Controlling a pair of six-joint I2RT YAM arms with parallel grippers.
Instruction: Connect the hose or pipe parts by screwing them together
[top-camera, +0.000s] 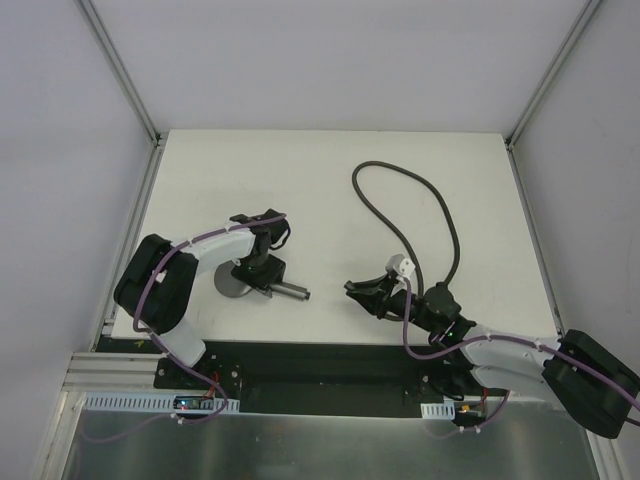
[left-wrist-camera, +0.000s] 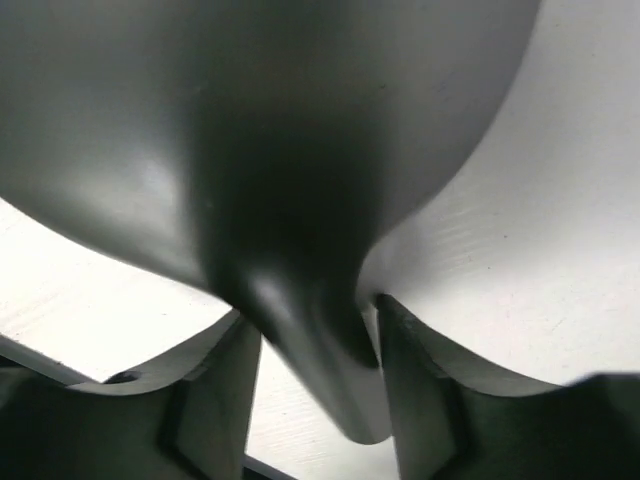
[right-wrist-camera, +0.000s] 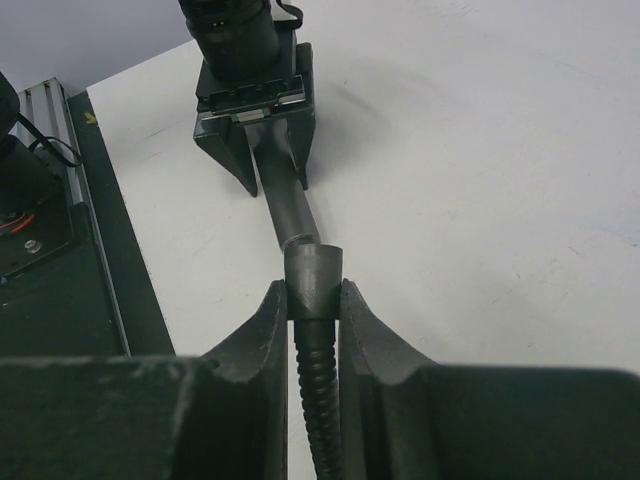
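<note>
1. Dark grey shower head lies at the near left of the white counter. Its round face is to the left and its straight handle points right.
2. My left pincer sits over the place where the head narrows into the handle. Seen up close, its fingers stand one on each side of the handle. I cannot tell whether they are pressing on it or only flanking it.
3. My right pincer is low over the near right part of the counter, with its tips pointing left towards the handle's free end.
4. It is clenched on the end fitting of the hose. Both fingers press the fitting's lower part, and the ribbed hose runs back between them towards my wrist.
5. From my right wrist, the fitting lines up with the handle's end and overlaps it. From above, a strip of bare counter shows between the handle's tip and my right pincer.
6. The rest of the hose runs to the far right, loops round, and comes back near this pincer. I cannot make out its other end.
</note>
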